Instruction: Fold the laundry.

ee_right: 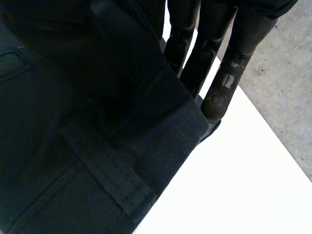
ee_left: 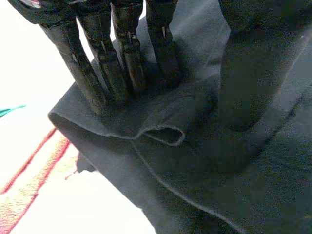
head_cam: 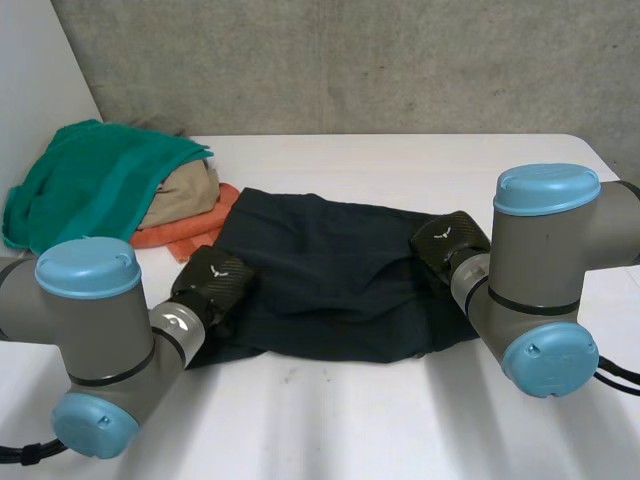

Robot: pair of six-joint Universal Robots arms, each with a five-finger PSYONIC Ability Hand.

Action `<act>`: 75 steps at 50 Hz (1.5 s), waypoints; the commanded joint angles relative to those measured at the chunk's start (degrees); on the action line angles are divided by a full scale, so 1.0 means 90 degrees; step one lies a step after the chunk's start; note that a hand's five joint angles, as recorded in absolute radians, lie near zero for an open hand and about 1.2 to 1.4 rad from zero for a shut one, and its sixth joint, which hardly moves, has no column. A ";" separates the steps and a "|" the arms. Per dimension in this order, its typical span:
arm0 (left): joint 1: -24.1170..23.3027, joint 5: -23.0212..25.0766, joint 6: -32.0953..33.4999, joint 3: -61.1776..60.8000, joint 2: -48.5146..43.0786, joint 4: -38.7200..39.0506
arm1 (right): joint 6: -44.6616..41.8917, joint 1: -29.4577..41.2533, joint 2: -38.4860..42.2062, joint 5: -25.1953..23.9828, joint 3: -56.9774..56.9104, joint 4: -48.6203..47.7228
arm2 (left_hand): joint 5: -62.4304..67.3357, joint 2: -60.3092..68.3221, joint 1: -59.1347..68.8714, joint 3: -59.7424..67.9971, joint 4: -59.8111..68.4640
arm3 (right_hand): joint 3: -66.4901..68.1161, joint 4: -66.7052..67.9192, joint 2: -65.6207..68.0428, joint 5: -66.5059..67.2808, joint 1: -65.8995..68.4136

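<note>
Left hand (head_cam: 215, 285) on crosswise dark garment (head_cam: 330, 275)

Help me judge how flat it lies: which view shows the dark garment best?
Head view: the whole dark garment lies spread on the table. Left wrist view gives one rumpled edge; right wrist view, an edge with a belt loop.

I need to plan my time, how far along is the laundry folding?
Done: nothing clearly folded. In hand: the dark garment lies spread out, left robot hand and right robot hand pinching its opposite edges. Still to do: folding it, then the heaped green towel, tan cloth and orange cloth.
</note>
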 commanded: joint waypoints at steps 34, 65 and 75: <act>-0.0059 -0.0134 0.0172 -0.0204 0.3033 -0.1607 | -0.1370 -0.0102 -0.2082 -0.0019 0.0398 0.2017 | 0.4603 0.4607 0.4713 0.4595 0.4595 | 0.1363 0.1354 0.1417 0.1385 0.2687; -0.0683 0.0492 -0.0131 -0.0400 0.3434 -0.5447 | -0.2700 -0.1048 -0.3655 -0.1043 0.2352 0.3570 | 0.4603 0.4607 0.4713 0.4595 0.4595 | 0.1363 0.1354 0.1417 0.1385 0.2687; -0.0420 0.0394 -0.0121 0.0517 0.2960 -0.3899 | -0.2602 -0.1557 -0.3608 -0.1904 0.1600 0.3386 | 0.4603 0.4607 0.4713 0.4595 0.4595 | 0.1363 0.1354 0.1417 0.1385 0.2687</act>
